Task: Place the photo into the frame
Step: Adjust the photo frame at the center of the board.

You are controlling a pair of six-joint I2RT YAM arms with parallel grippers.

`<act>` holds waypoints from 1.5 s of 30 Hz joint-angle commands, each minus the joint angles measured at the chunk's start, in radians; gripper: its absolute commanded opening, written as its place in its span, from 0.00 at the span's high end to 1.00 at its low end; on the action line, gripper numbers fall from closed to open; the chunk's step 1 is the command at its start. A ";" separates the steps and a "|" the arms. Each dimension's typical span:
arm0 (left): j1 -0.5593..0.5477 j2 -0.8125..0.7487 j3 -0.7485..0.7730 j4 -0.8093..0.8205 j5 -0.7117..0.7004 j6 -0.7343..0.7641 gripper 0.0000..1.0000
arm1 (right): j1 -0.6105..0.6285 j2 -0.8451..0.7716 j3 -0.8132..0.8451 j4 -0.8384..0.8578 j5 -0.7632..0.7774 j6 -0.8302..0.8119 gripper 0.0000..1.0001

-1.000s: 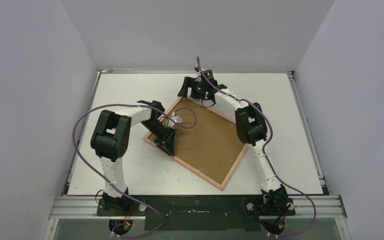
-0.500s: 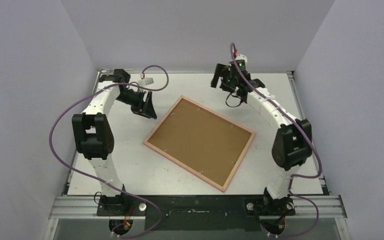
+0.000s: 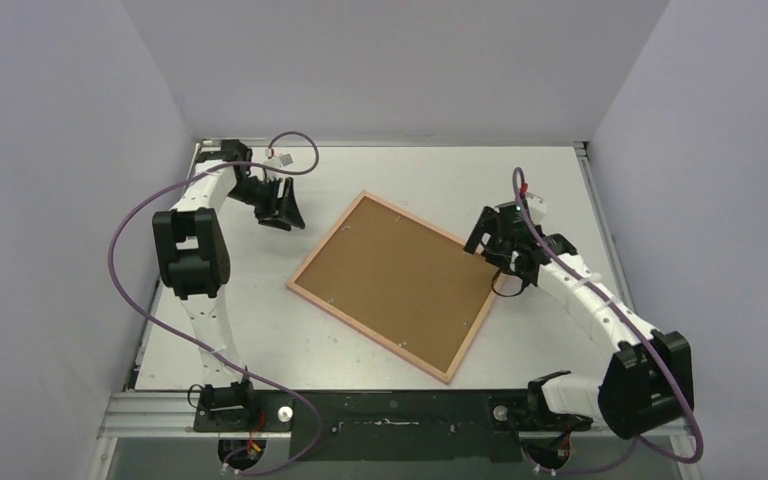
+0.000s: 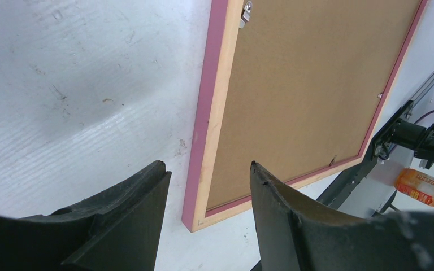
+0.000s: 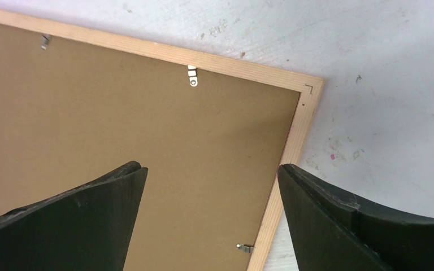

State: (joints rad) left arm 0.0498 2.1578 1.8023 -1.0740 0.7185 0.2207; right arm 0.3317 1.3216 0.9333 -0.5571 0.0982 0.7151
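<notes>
White scuffed table [image 3: 410, 175]; plain pale lavender walls [image 3: 60, 150] on three sides.

You have the frame [image 4: 209, 113] lying flat in the middle of the desk [image 3: 560, 180], turned askew to the desk's edges, with the backing board [image 3: 400, 285] set inside its rails. Your left end effector [image 3: 288, 218] sits toward the far-left corner of the desk, apart from the frame and left of its far corner. Your right end effector [image 3: 485, 245] hangs over the frame's right corner, toward the desk's right edge.
</notes>
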 commanded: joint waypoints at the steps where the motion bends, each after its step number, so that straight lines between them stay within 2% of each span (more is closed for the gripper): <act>1: 0.013 0.012 0.046 0.068 0.015 -0.023 0.48 | -0.013 -0.134 -0.065 0.018 -0.006 0.081 0.10; 7: 0.002 0.020 -0.029 0.137 0.031 -0.057 0.52 | -0.031 -0.176 -0.182 0.042 -0.080 0.112 0.10; 18: -0.076 0.022 -0.189 0.223 0.038 -0.067 0.68 | -0.058 -0.237 -0.346 0.131 -0.181 0.173 0.10; 27: -0.077 -0.012 -0.308 0.270 0.044 -0.061 0.84 | -0.121 -0.149 -0.399 0.316 -0.295 0.152 0.10; 31: -0.081 -0.056 -0.380 0.280 0.050 -0.053 0.86 | -0.163 -0.084 -0.364 0.366 -0.337 0.128 0.10; 38: -0.095 -0.139 -0.499 0.264 0.055 -0.022 0.88 | -0.191 0.086 -0.201 0.380 -0.398 0.058 0.10; 45: -0.106 -0.191 -0.576 0.229 0.108 -0.012 0.87 | -0.210 0.147 -0.030 0.228 -0.284 -0.040 0.10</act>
State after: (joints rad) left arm -0.0208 2.0064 1.2678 -0.7883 0.7673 0.1764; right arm 0.1184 1.4696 0.7715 -0.3122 -0.1974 0.7315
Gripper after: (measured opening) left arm 0.129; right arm 0.898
